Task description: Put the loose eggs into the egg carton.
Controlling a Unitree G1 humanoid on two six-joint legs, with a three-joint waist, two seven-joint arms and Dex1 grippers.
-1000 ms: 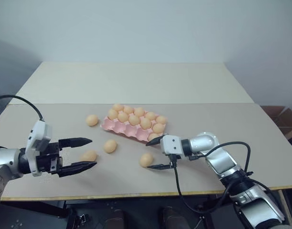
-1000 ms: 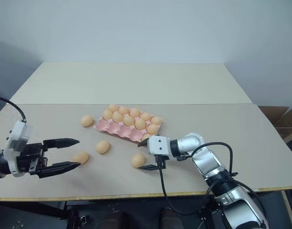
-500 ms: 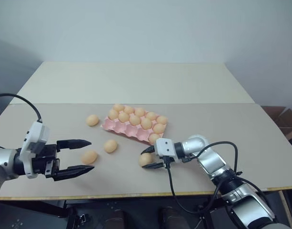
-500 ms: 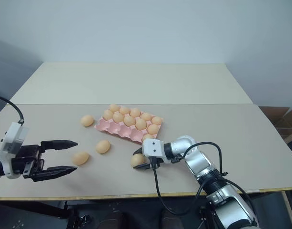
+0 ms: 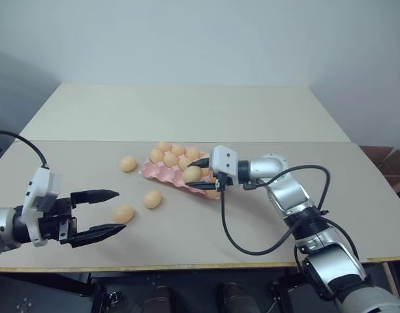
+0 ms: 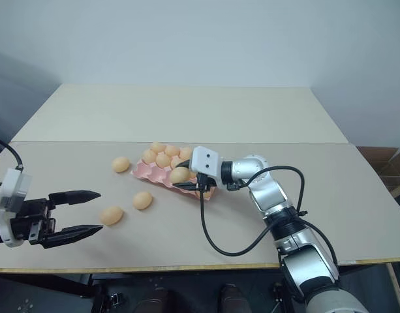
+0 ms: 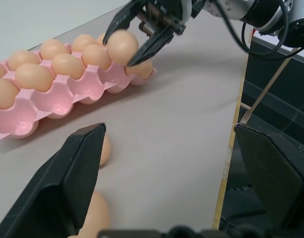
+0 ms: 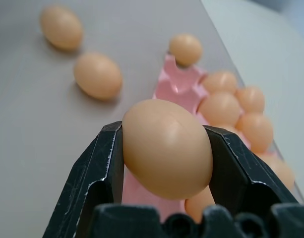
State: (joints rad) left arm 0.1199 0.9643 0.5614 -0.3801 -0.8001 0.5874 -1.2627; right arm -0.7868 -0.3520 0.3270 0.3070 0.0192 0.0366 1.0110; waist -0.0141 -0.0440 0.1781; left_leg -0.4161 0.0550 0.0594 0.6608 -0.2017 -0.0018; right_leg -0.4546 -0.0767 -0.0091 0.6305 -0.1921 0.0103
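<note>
The right gripper [image 5: 201, 177] has its fingers [image 8: 92, 173] clamped on one egg [image 5: 192, 174], one black finger pressed against each side of the shell. The held egg hangs above the near edge of the egg carton [image 5: 162, 172], lifted off the tabletop [image 5: 252, 124]. The right arm reaches in from the tabletop's right front corner, its gripper pointing across toward the left side.

The pink carton lies near the middle of the tabletop, at an angle to the front edge, with eggs seated in many of its cups, chiefly along the rows farther from the robot. In the left wrist view, several cups along the nearer row stand bare.

Three loose eggs rest on the tabletop to the left of the carton. One [image 5: 128, 163] lies just beside the carton's left end. A second [image 5: 152, 199] lies nearer the front edge, a little apart from the carton. The third [image 5: 123, 213] lies closer still to the front edge and to the left, near the left gripper's fingertips.

The left gripper [image 5: 112, 210] hovers over the front left part of the tabletop with its fingers [image 7: 77, 173] spread wide apart and holding nothing, pointing toward the right.
</note>
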